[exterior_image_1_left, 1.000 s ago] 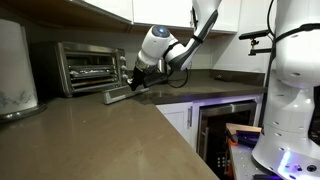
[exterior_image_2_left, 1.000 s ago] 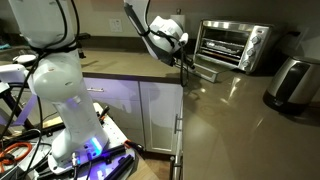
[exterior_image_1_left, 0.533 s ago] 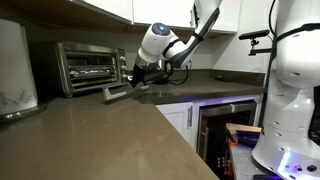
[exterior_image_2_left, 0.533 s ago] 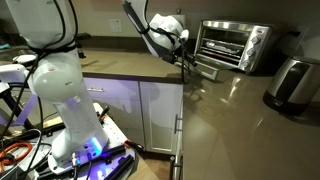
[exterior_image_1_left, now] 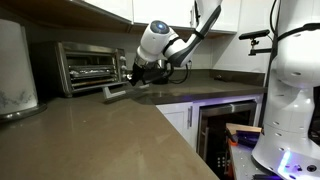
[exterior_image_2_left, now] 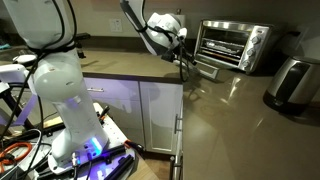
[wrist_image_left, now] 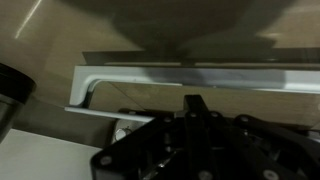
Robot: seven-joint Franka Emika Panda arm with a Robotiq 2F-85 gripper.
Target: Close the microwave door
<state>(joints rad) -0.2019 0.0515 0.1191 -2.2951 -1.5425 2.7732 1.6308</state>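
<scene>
Nearest the wrist camera, the fingers (wrist_image_left: 195,104) are pressed together with nothing between them. Their tip points at the bar handle (wrist_image_left: 200,76), which runs straight across that view from side to side, at right angles to them. The tip sits just under or against the bar, away from its bracketed end; whether it actually touches cannot be told. Just beyond the handle lies the microwave door (exterior_image_1_left: 118,93), folded down close to level from its bottom hinge. Its free edge juts out toward the arm over the desk (exterior_image_1_left: 100,140), and its long axis runs parallel to the appliance's front. Farthest back, the microwave (exterior_image_1_left: 88,65) stands along the back edge of the desk by the wall, its dark cavity open. So the door lies ahead of the fingers with its hinge on the far side. Closing it looks to call for raising the handle edge and swinging it away toward the cavity — a push with the shut tip, not a grasp. The likely risk is the tip sliding off the bar as the flap tilts.
</scene>
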